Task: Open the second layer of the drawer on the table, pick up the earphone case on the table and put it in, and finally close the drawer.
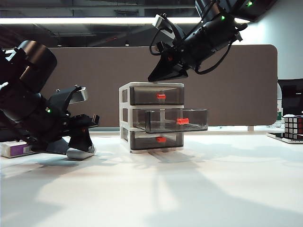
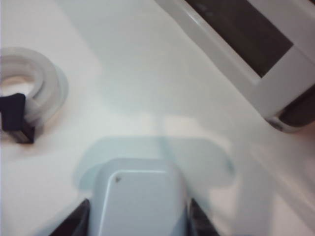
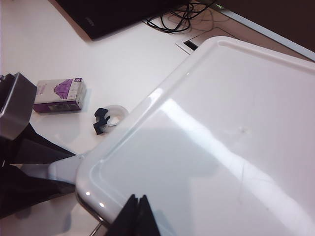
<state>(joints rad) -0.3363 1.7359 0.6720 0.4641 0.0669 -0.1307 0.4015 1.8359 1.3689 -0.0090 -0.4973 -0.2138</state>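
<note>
The drawer (image 1: pixel 154 117) stands mid-table, a white frame with smoky grey trays and orange-red handles. Its second layer (image 1: pixel 176 120) is pulled out toward the right. The earphone case (image 1: pixel 79 152), glossy white, lies on the table (image 1: pixel 189 189) left of the unit. My left gripper (image 1: pixel 81 149) reaches down over it. In the left wrist view the earphone case (image 2: pixel 138 196) fills the gap, with a dark finger against each side. My right gripper (image 1: pixel 157 78) hovers just above the unit's top, shut and holding nothing; in the right wrist view its tips (image 3: pixel 138 216) meet over the drawer's white lid (image 3: pixel 221 147).
A purple-and-white box (image 1: pixel 16 149) lies at the far left behind the left arm; it shows too as the box (image 3: pixel 59 95) in the right wrist view. A clear tape ring with a black clip (image 2: pixel 27 93) sits near the case. A puzzle cube (image 1: pixel 293 126) stands at the right edge.
</note>
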